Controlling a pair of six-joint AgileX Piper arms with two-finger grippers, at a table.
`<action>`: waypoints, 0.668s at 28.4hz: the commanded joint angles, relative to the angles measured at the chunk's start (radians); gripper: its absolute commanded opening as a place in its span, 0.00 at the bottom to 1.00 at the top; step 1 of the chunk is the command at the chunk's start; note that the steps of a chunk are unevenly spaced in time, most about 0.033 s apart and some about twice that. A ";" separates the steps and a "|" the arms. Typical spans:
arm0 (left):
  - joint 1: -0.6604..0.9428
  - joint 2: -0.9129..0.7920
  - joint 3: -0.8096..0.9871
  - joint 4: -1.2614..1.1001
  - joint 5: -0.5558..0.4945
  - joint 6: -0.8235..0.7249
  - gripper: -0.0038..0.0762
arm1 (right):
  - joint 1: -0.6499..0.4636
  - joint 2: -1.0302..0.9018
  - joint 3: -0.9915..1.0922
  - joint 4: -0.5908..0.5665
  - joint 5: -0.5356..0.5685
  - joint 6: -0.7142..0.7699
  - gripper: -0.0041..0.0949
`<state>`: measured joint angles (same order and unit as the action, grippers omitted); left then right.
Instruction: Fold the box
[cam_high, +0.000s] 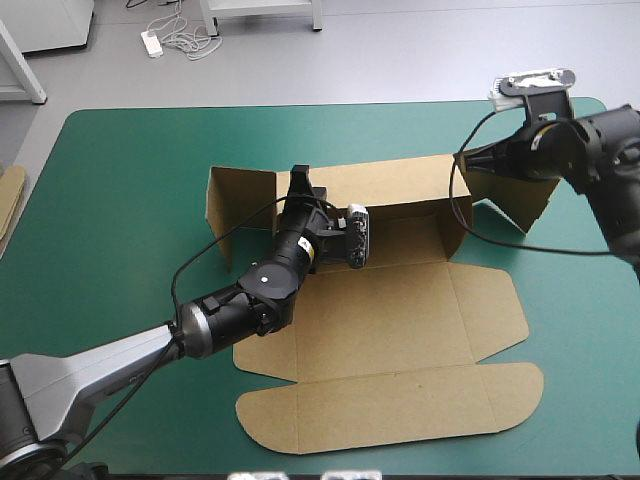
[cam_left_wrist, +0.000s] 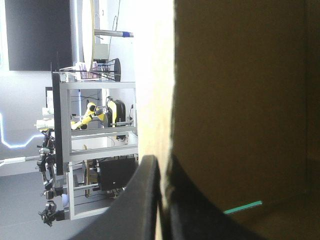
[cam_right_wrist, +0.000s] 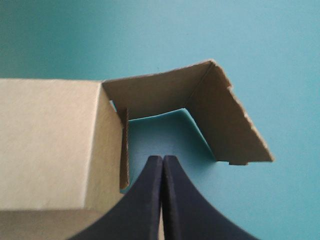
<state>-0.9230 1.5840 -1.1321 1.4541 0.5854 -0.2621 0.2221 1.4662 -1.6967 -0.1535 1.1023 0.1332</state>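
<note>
The left gripper (cam_high: 300, 183) is pinched on the back wall of the brown box (cam_high: 400, 330), in the middle of the table (cam_high: 120, 200). The right gripper (cam_high: 469, 160), fingers together and empty, is beside the right flap (cam_high: 520, 205). The board looks light and stiff, so grab walls by their top edges.

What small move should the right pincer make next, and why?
Probably a short push of the shut right pincer against the end flap, swinging it inward toward the base of the box. That flap stands splayed outward over the teal-green cover, apart from the pincer's tip, while the left pincer is shut on the raised rear wall and can steady it.
</note>
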 joint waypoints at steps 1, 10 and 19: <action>-0.010 -0.042 -0.024 -0.051 0.007 0.004 0.05 | -0.035 0.081 -0.150 -0.001 0.004 -0.029 0.02; -0.010 -0.042 -0.024 -0.137 0.007 0.076 0.05 | -0.112 0.375 -0.503 0.064 0.103 -0.076 0.02; -0.010 -0.042 -0.024 -0.139 0.019 0.076 0.05 | -0.119 0.557 -0.676 0.092 0.127 -0.095 0.02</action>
<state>-0.9247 1.5770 -1.1395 1.3601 0.5822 -0.1721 0.1128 2.0458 -2.3349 -0.0645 1.2469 0.0509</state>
